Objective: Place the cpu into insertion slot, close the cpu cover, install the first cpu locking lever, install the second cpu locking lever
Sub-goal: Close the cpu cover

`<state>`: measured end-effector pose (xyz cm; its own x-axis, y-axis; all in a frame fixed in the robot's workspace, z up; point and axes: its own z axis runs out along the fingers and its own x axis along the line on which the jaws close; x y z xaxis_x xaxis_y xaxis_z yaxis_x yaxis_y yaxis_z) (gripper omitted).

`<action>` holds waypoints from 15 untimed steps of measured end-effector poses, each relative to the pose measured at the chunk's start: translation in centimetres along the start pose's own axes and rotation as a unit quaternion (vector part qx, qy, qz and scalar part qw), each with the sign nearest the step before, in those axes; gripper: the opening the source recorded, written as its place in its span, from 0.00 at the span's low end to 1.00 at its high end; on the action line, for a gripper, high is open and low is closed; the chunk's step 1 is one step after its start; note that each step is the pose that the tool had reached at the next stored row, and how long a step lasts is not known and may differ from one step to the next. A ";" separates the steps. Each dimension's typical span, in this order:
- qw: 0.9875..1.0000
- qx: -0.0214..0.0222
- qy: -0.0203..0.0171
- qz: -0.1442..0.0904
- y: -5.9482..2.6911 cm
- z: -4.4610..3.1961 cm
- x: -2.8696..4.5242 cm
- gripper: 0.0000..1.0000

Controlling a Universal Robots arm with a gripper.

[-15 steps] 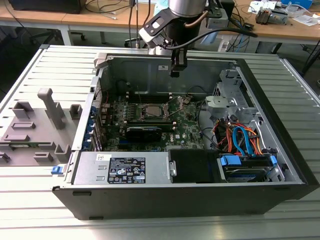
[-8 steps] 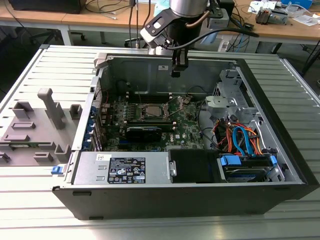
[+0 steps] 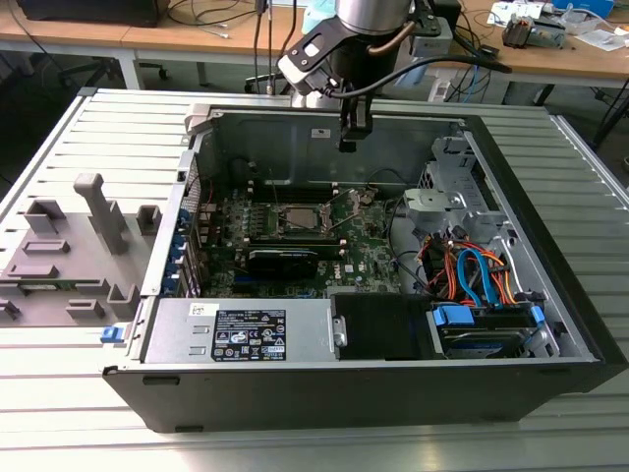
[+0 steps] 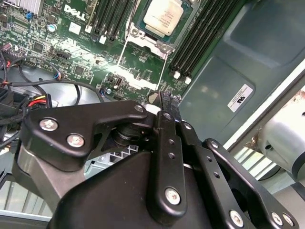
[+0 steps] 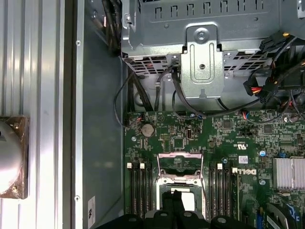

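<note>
We see the gripper [image 3: 348, 145] hanging above the open computer case [image 3: 344, 403], near its back wall, clear of everything and touching nothing. Its fingers [image 4: 162, 109] are pressed together with nothing between them. The cpu [image 4: 164, 16] lies flat in the insertion slot [image 4: 138, 32], silvery top up, near the middle of the green circuit board [image 3: 369, 258] between two banks of long black memory slots [image 4: 200, 43]. The cpu cover [image 5: 179, 156] looks swung up off the chip, tilted toward the board edge nearest the metal drive cage [image 5: 202, 57], and we see green board through its window. Thin wire levers run out from the slot on that same side. We cannot tell whether they are latched. In the first wrist view the fingertips line up over the slot. The power supply [image 3: 246, 329] sits along the case's front edge, and orange and blue cables [image 3: 472, 275] fill the corner on the exterior view's right. The case stands on a slatted metal table [image 3: 59, 413]. A grey fixture [image 3: 69, 246] is on the table beside the case, on the exterior view's left.
</note>
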<state>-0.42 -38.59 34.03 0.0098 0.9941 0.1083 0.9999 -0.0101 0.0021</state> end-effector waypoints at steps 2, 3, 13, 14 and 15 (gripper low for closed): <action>1.000 0.000 0.000 0.000 0.06 0.00 0.00 0.11; 1.000 0.000 0.000 0.000 0.08 0.01 0.00 0.11; 1.000 0.000 0.000 0.000 0.23 0.02 0.00 0.11; 1.000 0.000 0.000 0.000 0.25 0.02 0.00 0.11; 1.000 0.000 0.000 0.000 0.26 0.03 0.00 0.11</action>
<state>-0.16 -38.59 34.00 0.0097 0.9941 0.1084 0.9999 -0.0100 0.0021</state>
